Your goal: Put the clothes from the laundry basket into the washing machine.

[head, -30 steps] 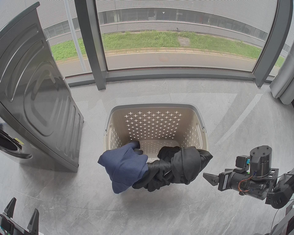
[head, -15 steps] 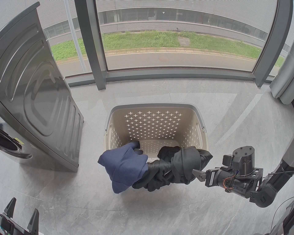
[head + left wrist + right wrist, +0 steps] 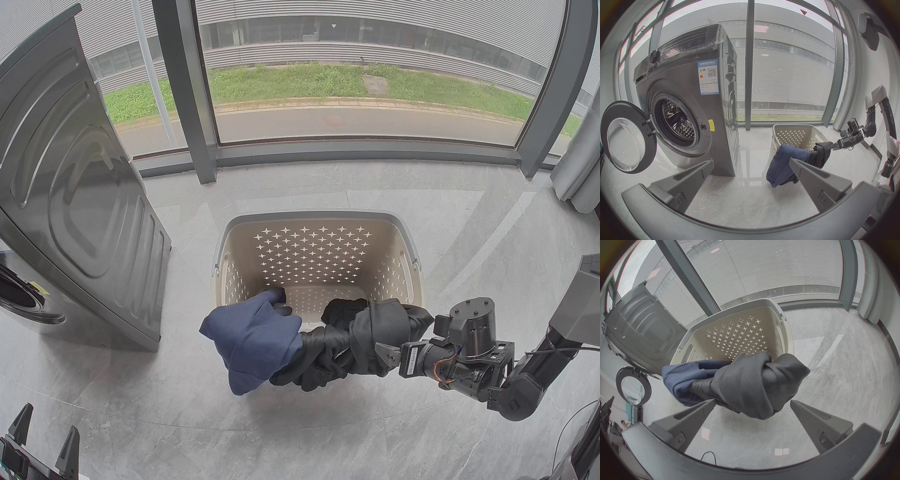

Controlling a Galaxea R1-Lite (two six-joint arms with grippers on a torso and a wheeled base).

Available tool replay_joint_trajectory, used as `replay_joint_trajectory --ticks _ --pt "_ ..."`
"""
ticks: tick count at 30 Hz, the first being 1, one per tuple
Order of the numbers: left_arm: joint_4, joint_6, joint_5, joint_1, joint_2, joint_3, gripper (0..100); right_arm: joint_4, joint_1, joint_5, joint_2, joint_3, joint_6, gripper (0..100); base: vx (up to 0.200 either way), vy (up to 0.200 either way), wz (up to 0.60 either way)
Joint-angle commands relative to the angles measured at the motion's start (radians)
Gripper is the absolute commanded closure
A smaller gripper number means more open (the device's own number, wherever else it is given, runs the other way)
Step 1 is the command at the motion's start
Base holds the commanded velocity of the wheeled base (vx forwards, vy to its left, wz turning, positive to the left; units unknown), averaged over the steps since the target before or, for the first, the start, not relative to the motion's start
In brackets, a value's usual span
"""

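A beige laundry basket stands on the floor, with a dark grey garment and a blue garment draped over its near rim. My right gripper is open at the right end of the dark garment, which lies between its fingers. My left gripper is open low at the near left, holding nothing. The washing machine stands left of the basket, its round door swung open and the drum visible.
The washing machine's side panel rises close to the basket's left. Floor-to-ceiling windows with a grey pillar stand behind the basket. Bare grey floor lies to the right and in front.
My right gripper has moved left across the floor, from near the basket's right edge up to the dark garment's right end. The clothes and left gripper have not moved.
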Motion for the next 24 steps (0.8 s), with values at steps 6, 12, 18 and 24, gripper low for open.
replay_joint_trajectory --ticks 6,12,18,24 --pt "0.000 -0.001 0.000 0.000 -0.012 0.016 0 -0.001 -0.006 -0.016 0.081 -0.073 0.027 0 0.000 0.000 0.00" --pt "0.000 -0.001 0.000 0.000 -0.012 0.016 0 -0.001 -0.004 -0.018 0.086 -0.099 0.036 100 0.000 0.000 0.00" --pt "0.000 -0.001 0.000 0.000 -0.012 0.016 0 -0.001 -0.007 -0.018 0.089 -0.114 0.038 100 0.000 0.000 0.00" --pt "0.000 -0.001 0.000 0.000 -0.012 0.016 0 0.000 0.001 -0.018 0.080 -0.097 0.039 100 0.000 0.000 0.00"
